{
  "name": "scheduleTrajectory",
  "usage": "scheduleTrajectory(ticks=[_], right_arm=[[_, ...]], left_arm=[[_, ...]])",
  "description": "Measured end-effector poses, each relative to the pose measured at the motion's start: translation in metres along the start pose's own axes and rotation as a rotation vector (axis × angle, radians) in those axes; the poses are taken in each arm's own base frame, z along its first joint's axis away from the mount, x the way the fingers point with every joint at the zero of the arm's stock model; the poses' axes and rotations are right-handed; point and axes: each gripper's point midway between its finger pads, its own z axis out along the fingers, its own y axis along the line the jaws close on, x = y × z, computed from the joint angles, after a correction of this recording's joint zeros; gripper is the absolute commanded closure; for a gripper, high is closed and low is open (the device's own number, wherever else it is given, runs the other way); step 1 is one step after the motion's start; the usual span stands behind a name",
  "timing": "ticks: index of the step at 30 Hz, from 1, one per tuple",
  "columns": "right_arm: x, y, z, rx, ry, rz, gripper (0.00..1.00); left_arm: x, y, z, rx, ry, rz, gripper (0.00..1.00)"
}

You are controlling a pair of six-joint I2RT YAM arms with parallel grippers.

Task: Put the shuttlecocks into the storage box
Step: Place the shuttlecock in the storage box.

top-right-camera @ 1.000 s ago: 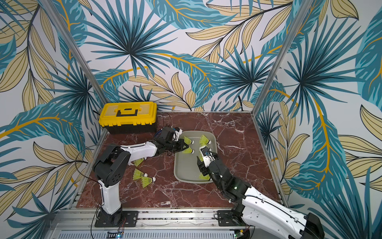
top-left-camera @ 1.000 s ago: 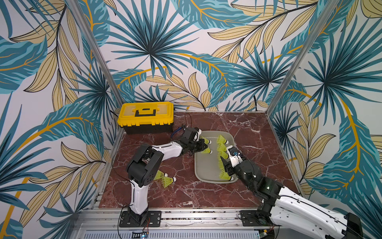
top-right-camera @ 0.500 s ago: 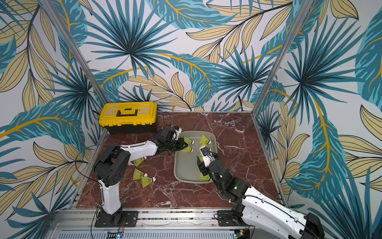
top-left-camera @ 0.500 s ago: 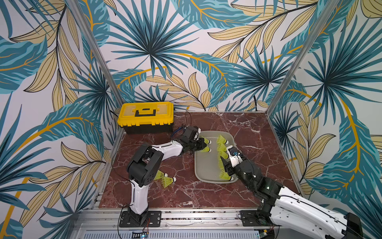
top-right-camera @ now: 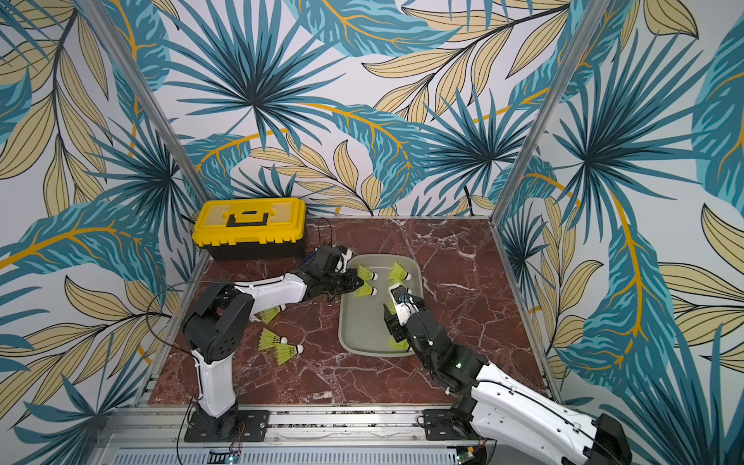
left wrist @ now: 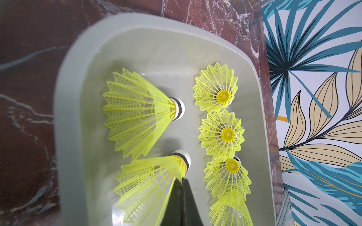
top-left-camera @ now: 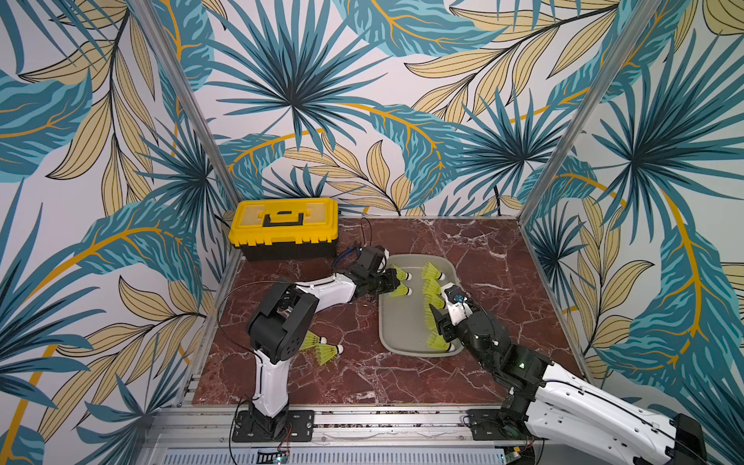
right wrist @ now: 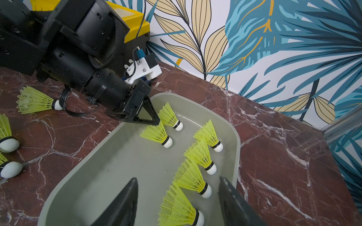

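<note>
Left hand [top-left-camera: 389, 283], clamped on the skirt of a neon yellow-green plastic shuttlecock [top-left-camera: 399, 290], holds it tip-rightward at the upper-left corner of the shallow grey plastic storage box [top-left-camera: 402, 322]. Right hand [right wrist: 177, 181], spread apart, hovers above the box.

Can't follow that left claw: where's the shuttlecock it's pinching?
In both top views the pinched shuttlecock lies in the far left corner of the storage box, beside another shuttlecock, left gripper shut on its skirt.
</note>
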Motion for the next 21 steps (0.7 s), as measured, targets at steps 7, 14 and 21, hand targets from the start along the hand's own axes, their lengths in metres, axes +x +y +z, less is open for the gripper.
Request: scheduleTrajectory(ticks=[7, 14, 21], right_arm=[[0.0000, 0.0000, 0.0000, 0.000, 0.000, 0.000, 0.35], [0.0016, 0.0001, 0.0003, 0.000, 0.003, -0.002, 0.34], [0.0042, 0.0004, 0.0007, 0.000, 0.008, -0.004, 0.34]], left_arm=[[0.0013, 0.0046, -0.0001, -0.021, 0.003, 0.005, 0.93], [0.0024, 0.0071, -0.0003, -0.032, 0.007, 0.005, 0.83], [0.0039, 0.0095, -0.0004, -0.042, 0.012, 0.004, 0.72]])
